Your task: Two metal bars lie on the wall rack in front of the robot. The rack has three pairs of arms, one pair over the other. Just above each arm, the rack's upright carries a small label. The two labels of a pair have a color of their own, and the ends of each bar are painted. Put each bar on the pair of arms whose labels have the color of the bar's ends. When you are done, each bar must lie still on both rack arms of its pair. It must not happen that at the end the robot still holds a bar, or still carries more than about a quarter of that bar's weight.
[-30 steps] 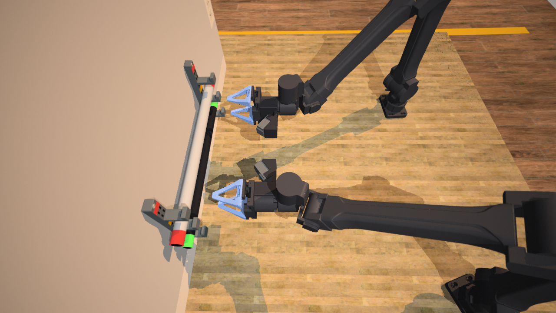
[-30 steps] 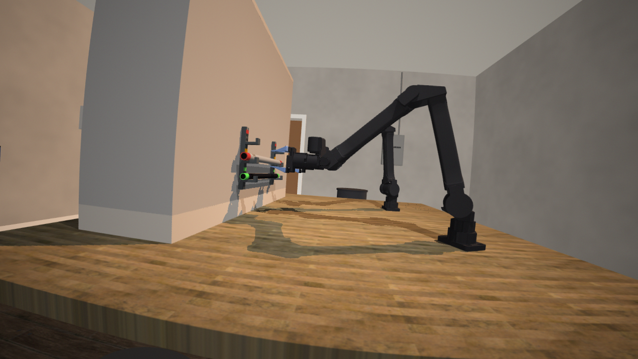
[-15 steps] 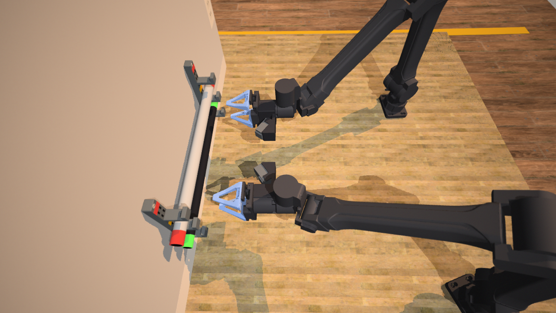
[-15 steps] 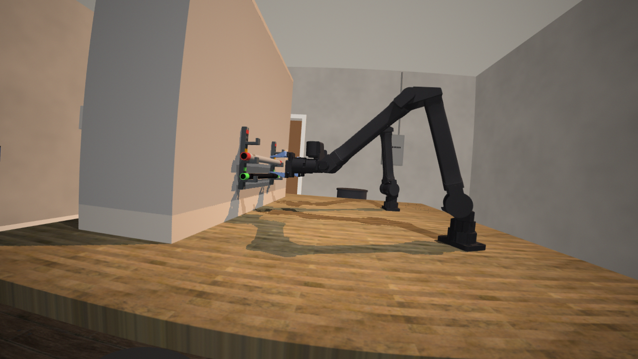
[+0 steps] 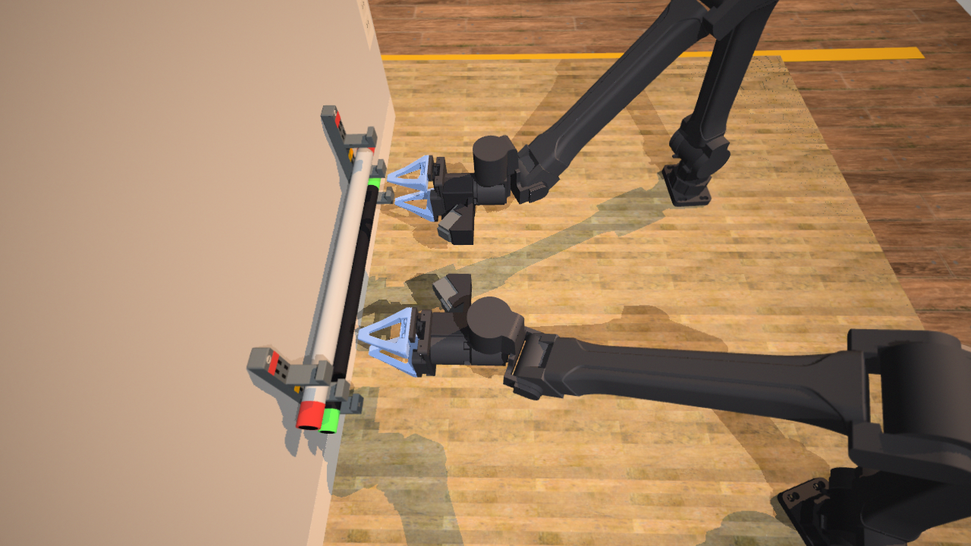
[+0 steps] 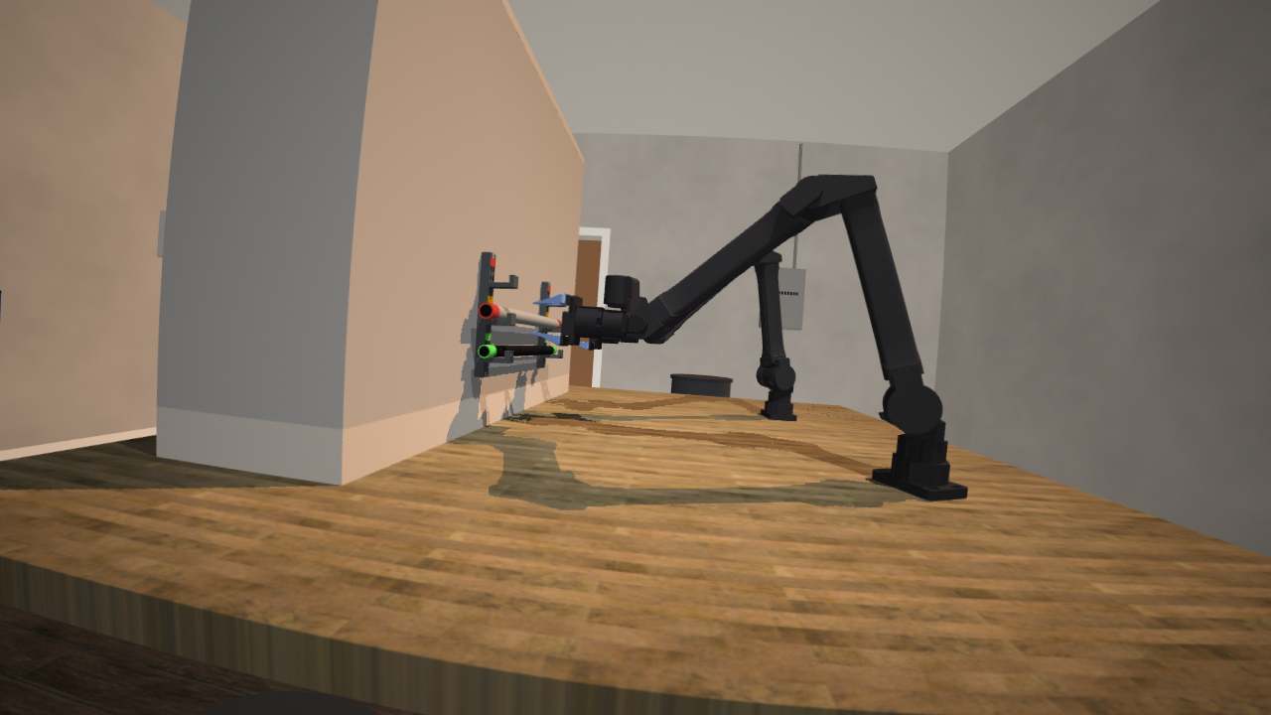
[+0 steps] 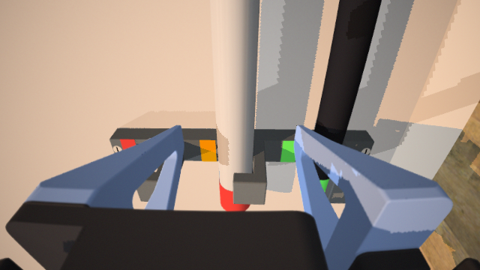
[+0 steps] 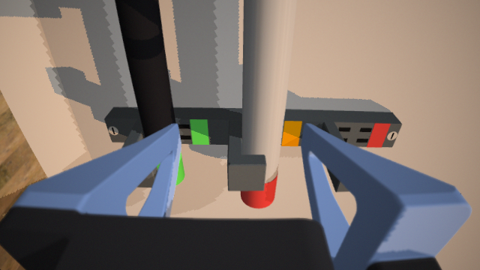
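Wall rack (image 5: 261, 361) (image 6: 485, 271) (image 7: 195, 133) (image 8: 319, 115): white bar (image 5: 339, 271) (image 6: 524, 317) (image 7: 236, 75) (image 8: 267, 75), red-ended, on its middle (orange) pair; black bar (image 5: 359, 271) (image 6: 524, 350) (image 7: 346, 75) (image 8: 150, 75) already matched, lowest, green. Left tool (image 5: 364, 341) (image 6: 534, 319) (image 7: 238, 127), right tool (image 5: 391, 189) (image 8: 241, 125) open, gripping nothing; fingers straddle white's height, probably for a level two-ended lift to red.

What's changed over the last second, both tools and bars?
Both the left tool and right tool moved closer to the rack. Nothing gripped or released; both tools open. White bar and black bar unmoved: white on the orange-labeled pair, black on green.
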Available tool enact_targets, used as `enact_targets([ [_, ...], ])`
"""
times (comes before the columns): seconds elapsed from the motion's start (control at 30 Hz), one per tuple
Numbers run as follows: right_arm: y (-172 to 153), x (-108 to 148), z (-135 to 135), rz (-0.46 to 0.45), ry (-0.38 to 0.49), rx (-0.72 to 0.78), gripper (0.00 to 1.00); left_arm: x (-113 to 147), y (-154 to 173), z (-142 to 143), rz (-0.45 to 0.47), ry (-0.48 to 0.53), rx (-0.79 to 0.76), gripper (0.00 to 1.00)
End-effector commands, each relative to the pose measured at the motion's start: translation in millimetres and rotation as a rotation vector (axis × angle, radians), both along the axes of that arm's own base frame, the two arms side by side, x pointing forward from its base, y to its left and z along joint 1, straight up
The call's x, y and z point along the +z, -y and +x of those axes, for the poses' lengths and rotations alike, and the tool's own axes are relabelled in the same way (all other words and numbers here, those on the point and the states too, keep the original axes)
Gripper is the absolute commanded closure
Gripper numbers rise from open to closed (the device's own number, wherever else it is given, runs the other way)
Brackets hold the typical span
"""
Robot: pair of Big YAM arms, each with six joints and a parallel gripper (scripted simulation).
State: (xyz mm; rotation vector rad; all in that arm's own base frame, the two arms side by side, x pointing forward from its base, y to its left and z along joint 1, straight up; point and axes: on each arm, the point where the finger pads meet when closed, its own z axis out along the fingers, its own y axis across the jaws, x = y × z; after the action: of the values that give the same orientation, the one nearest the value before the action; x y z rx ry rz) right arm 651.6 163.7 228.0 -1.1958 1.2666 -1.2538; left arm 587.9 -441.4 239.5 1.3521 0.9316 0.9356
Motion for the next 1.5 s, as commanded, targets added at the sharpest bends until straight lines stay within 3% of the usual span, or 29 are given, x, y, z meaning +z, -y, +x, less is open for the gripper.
enact_targets([
  [0.0, 0.2, 22.8, 22.9, 0.036, 0.050, -0.009, 0.35, 17.6, 8.1, 17.7, -0.046, 0.015, 0.005, 0.36],
  [1.47, 0.9, 32.7, 66.8, 0.036, 0.051, -0.010, 0.35, 21.7, 11.9, 63.1, -0.041, 0.010, 0.023, 0.36],
])
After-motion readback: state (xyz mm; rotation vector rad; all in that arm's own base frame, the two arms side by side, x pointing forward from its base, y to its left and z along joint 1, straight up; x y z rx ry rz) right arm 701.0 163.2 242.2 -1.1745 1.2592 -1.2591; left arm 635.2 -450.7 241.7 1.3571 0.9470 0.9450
